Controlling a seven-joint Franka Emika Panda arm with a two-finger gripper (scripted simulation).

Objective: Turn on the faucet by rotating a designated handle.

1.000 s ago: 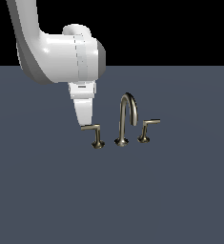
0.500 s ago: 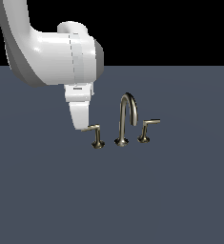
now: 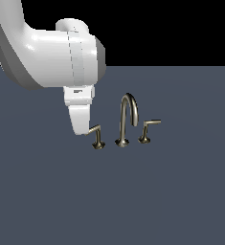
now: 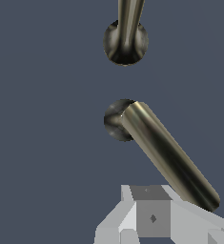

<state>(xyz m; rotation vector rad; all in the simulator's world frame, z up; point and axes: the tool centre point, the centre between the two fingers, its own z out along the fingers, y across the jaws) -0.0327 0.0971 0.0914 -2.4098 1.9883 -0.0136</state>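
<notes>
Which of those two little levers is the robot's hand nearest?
The handle on the exterior view's left: the gripper sits right at its arm's tip. The other lever stands beyond the spout, well away.

Open floor (image 3: 133, 201) all around; spout (image 3: 128, 115) just beside handle (image 3: 96, 134).

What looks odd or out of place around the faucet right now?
Nothing stands out. The spout and both levers stand upright on their bases; the end effector sits at the arm tip of the handle, nothing bent or tipped.

Glossy brassy metal faucet (image 3: 127, 119) — matt floor (image 3: 181, 191)
</notes>
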